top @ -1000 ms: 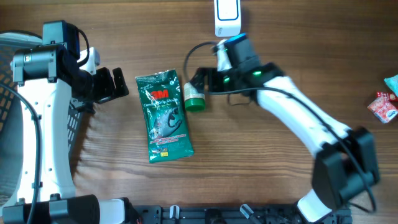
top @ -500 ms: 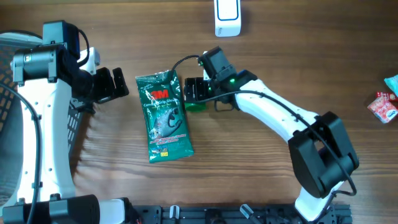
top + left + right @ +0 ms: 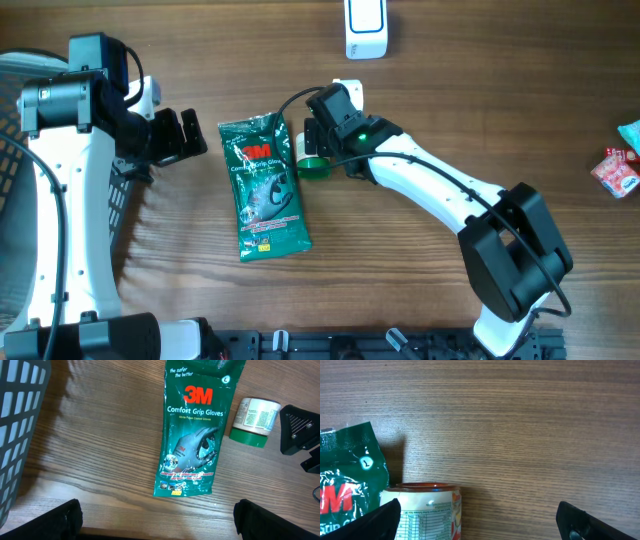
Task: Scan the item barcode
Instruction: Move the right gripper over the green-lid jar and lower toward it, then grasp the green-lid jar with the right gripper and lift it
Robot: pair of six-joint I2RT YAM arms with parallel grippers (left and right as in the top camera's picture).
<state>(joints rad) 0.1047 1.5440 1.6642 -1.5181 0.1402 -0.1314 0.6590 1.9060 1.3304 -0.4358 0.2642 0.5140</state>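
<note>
Right wrist view showed the right gripper (image 3: 479, 522) with fingers spread wide and empty, and the jar (image 3: 422, 510) beside one fingertip with its label visible. Overhead gave its green lid and part of its white body, just beside the glove packet (image 3: 265, 188). The right arm (image 3: 440, 190) reached leftward across the table (image 3: 420, 290). The left gripper (image 3: 180, 137) stood wide open, holding nothing, left of the packet.

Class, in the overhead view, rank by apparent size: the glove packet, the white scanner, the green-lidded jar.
1. Glove packet.
2. White scanner, cut off by the frame's top edge.
3. Jar, partly hidden under the right arm.
</note>
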